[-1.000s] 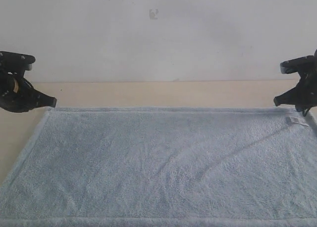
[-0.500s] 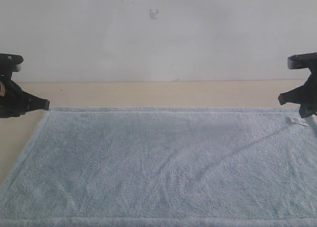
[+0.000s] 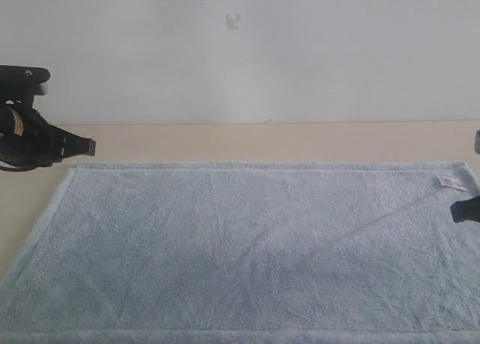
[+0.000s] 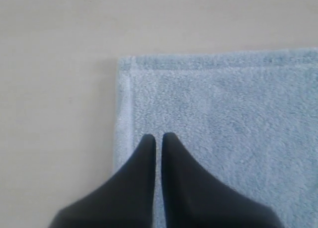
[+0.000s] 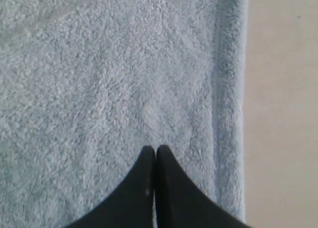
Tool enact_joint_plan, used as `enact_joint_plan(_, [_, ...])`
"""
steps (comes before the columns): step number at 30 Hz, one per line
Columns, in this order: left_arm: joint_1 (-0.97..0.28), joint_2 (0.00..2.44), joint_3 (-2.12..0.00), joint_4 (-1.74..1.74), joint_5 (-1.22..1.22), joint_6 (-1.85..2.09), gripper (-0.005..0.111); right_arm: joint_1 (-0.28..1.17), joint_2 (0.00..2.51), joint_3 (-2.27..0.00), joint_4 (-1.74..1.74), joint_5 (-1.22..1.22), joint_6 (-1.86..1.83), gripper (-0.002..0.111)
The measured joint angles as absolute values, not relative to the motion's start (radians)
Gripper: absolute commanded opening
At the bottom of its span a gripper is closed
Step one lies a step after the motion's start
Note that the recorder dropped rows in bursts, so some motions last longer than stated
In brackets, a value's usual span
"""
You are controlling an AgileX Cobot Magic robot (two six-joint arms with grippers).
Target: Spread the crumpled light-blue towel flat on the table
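The pale-blue towel (image 3: 247, 246) lies spread flat on the beige table (image 3: 262, 142), its small white label (image 3: 450, 183) near the far right corner. A faint crease runs diagonally across its middle. My left gripper (image 3: 88, 145) hovers by the towel's far left corner, shut and empty. In the left wrist view its tips (image 4: 158, 137) sit over the hemmed corner of the towel (image 4: 223, 104). My right gripper (image 3: 459, 210) shows only as a dark tip at the right edge. In the right wrist view it (image 5: 155, 148) is shut and empty over the towel (image 5: 99, 79) near its side hem.
A white wall (image 3: 247, 52) rises behind the table's far edge. Bare tabletop (image 4: 54, 89) lies beyond the towel's left corner, and a strip of it (image 5: 283, 114) runs beside the right hem.
The left gripper has shifted slightly right, past the towel's far left corner. The right gripper has moved toward the near side and mostly left the exterior view. The towel has not moved.
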State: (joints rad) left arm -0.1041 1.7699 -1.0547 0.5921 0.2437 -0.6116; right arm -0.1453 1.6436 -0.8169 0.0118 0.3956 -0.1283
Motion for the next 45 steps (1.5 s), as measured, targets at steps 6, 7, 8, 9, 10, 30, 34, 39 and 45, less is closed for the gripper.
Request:
enact_joint_plan(6, [-0.135,1.767,-1.053,0.590,0.237,-0.610,0.004,-0.185,1.611,-0.719,-0.010,0.422,-0.064,0.000])
enact_joint_plan(7, [-0.135,1.767,-1.051,0.590,0.236,-0.610,0.004,-0.190,1.611,-0.712,-0.018,0.422,-0.045,0.000])
enact_joint_plan(8, [-0.135,1.767,-1.046,0.590,0.234,-0.610,0.004,-0.192,1.611,-0.707,-0.026,0.422,-0.029,0.000])
enact_joint_plan(9, [-0.135,1.767,-1.041,0.590,0.234,-0.610,0.004,-0.192,1.611,-0.703,-0.036,0.422,-0.019,0.000])
enact_joint_plan(10, [-0.135,1.767,-1.041,0.590,0.234,-0.610,0.004,-0.192,1.611,-0.698,-0.046,0.422,-0.011,0.000])
enact_joint_plan(30, [-0.135,1.767,-1.040,0.590,0.222,-0.610,0.004,-0.192,1.611,-0.641,-0.315,0.445,0.245,0.000])
enact_joint_plan(34, [-0.135,1.767,-1.040,0.590,0.222,-0.610,0.004,-0.192,1.644,-0.641,-0.315,0.431,0.245,0.000])
enact_joint_plan(39, [-0.135,1.767,-1.040,0.590,0.222,-0.610,0.004,-0.192,1.690,-0.641,-0.315,0.413,0.256,0.000])
enact_joint_plan(45, [-0.135,1.767,-1.040,0.590,0.222,-0.610,0.004,-0.192,1.692,-0.641,-0.322,0.426,0.296,0.000])
